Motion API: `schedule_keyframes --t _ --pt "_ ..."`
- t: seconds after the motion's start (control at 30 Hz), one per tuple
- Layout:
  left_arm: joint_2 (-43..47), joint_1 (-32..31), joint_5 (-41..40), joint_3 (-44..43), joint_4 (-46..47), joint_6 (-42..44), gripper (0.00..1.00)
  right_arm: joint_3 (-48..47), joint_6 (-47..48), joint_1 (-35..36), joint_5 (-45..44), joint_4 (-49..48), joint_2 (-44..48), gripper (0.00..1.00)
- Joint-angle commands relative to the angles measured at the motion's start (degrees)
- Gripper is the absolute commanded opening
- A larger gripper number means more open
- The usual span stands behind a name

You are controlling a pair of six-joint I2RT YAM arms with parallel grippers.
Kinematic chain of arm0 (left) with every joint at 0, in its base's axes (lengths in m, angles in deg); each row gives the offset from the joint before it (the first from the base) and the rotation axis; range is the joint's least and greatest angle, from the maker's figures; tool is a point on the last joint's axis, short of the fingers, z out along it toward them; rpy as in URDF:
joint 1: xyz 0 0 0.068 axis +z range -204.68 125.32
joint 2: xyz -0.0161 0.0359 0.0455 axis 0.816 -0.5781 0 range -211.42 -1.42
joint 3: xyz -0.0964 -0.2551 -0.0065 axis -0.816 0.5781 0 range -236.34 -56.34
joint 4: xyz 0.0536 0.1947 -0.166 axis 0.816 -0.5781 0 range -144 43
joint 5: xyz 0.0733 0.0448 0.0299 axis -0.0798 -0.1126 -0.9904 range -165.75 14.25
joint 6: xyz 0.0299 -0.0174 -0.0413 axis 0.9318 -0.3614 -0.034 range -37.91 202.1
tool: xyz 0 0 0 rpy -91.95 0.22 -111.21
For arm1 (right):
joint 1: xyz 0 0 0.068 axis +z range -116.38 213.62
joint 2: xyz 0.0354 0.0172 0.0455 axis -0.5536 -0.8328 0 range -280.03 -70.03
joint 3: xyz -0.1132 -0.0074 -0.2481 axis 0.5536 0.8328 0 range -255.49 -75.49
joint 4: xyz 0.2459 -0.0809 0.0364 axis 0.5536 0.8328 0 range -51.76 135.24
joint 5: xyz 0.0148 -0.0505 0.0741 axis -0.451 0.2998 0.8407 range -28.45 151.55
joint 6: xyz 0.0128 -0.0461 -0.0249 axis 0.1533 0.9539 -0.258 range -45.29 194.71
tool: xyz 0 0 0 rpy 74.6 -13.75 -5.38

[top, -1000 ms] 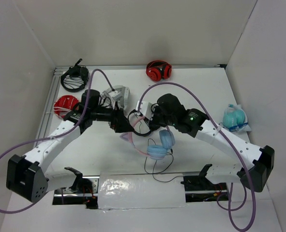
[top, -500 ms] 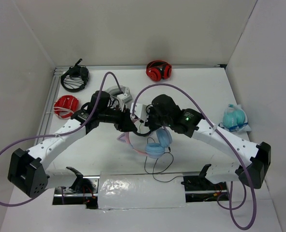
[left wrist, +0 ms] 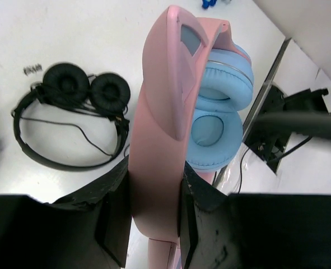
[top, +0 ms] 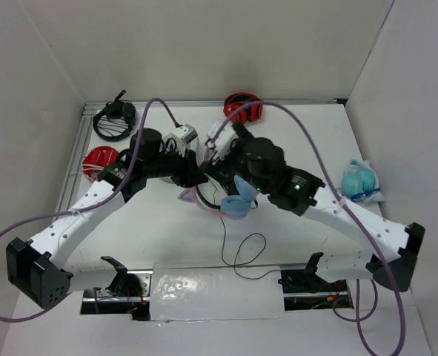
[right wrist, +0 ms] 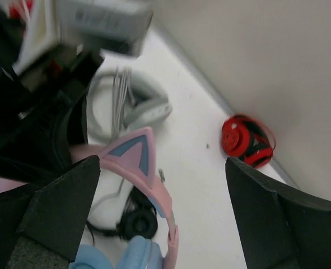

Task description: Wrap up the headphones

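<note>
At the far left of the counter (top: 152, 245), by the back corner, lies a black headset (top: 115, 120), and just in front of it a red headset (top: 100, 162). The left arm (top: 93, 204) reaches from the near left corner towards the middle, passing beside a grey headset (top: 181, 137) that lies on the counter behind its wrist.

The left fingers (left wrist: 116, 216) are clenched on the pink headband (left wrist: 162, 112) of the headphones (top: 230, 202), one finger pressed on each flat side of the band. The headphones sit at the middle of the counter, between the two wrists. In the left wrist view the light blue ear cups (left wrist: 221, 106) hang together past the band, clear of the surface. A small black on-ear pair (left wrist: 70, 95) lies flat on the counter below them.

The thin dark cable (top: 244, 252) drops from the cups and loops on the counter towards the near edge.

The right fingers (right wrist: 61, 204) are released and spread wide. A pink cat ear (right wrist: 134, 148) of the headband shows between them, and neither finger touches it.

Behind the right wrist, against the back rail, lies a red pair (top: 242, 108). At the far right edge rests a teal bundle in clear wrap (top: 359, 180), well apart from the right arm (top: 352, 215).
</note>
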Motion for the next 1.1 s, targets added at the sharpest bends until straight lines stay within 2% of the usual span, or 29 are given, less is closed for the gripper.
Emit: schedule_keyframes --t 0.0,0.07,0.17,0.27,0.37,0.43,0.53,0.7,0.77,0.9,1.03,1.07 --pt "-0.38 -0.28 0.54 -5.41 2.82 0.25 0.00 -0.51 -8.06 -0.67 -3.17 -15.61 9.62 1.00" --pt "-0.20 -0.28 0.81 -6.55 3.34 0.26 0.00 -0.60 -14.36 -2.60 -2.56 -15.27 14.00 1.00" --pt "1.73 0.16 1.60 -6.82 7.37 0.52 0.00 0.01 -18.87 -7.61 4.46 -13.95 19.37 1.00" --pt "1.39 0.77 0.21 -11.73 5.04 0.44 0.00 0.89 -22.02 -10.34 6.07 -12.19 23.42 1.00" --pt "-0.11 1.39 -8.92 -19.18 0.46 -1.84 0.00 2.29 -24.77 -12.28 -2.09 -9.30 26.58 1.00" --pt "-1.60 2.62 -14.97 -23.85 -2.70 -3.43 0.00 6.58 -30.19 -14.46 -6.58 -9.55 28.95 1.00" --pt "-2.40 3.85 -22.11 -26.85 -4.47 -7.64 0.00 11.95 -33.28 -17.37 -4.94 -6.41 29.85 1.00" --pt "-0.99 6.75 -23.27 -28.97 -4.56 -12.03 0.00 22.57 -40.41 -19.49 -6.51 -3.05 28.27 1.00" --pt "0.58 7.63 -23.11 -28.62 -2.81 -13.36 0.00 26.80 -43.40 -19.75 -4.59 -5.84 27.65 1.00" --pt "2.08 8.42 -18.36 -30.11 -2.54 -13.80 0.00 36.38 -41.83 -19.67 3.93 -12.08 23.71 1.00" --pt "4.10 8.51 -16.42 -31.25 -1.49 -15.29 0.00 39.91 -39.63 -17.65 6.05 -15.86 19.31 1.00" --pt "4.45 8.51 -15.64 -31.61 -1.31 -15.47 0.00 41.57 -38.41 -17.21 6.14 -19.27 17.91 1.00"
